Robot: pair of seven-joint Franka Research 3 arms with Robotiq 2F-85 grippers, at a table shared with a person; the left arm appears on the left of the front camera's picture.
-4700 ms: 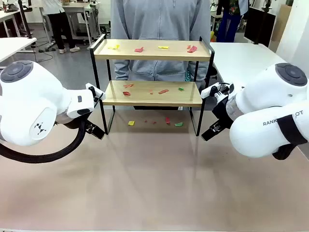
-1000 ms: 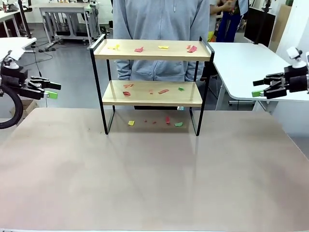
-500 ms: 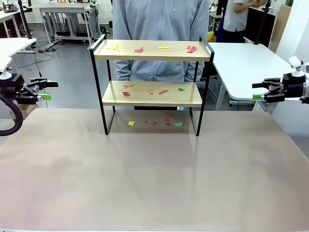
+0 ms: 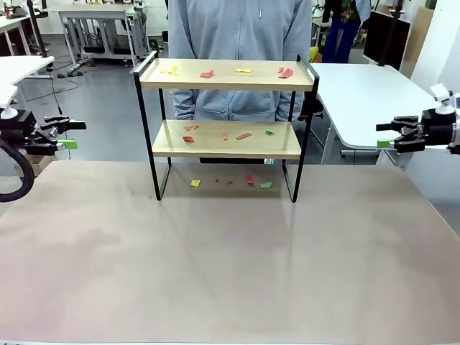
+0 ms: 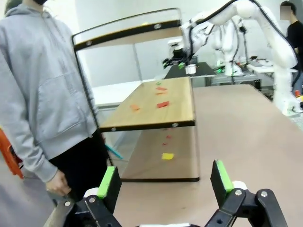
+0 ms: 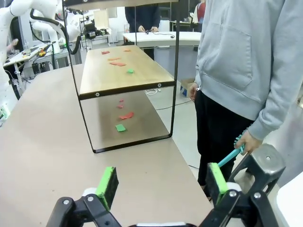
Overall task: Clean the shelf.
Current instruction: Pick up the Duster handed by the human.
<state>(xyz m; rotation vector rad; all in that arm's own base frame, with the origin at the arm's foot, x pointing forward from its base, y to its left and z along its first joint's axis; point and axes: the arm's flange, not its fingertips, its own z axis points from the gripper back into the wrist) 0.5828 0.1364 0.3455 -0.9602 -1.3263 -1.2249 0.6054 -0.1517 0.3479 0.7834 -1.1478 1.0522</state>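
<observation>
Tableside, person's hand (image 6: pixel 249 140) grips teal handle (image 6: pixel 230 155) — right wrist view.

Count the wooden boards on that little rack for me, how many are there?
2 on the shelf: the top board and the lower board beneath it, both strewn with coloured scraps. None seems hidden.

jaws black | pads (image 5: pixel 107 182) green | cable (image 4: pixel 30 175) black, looped | fitting (image 4: pixel 440 92) white
</observation>
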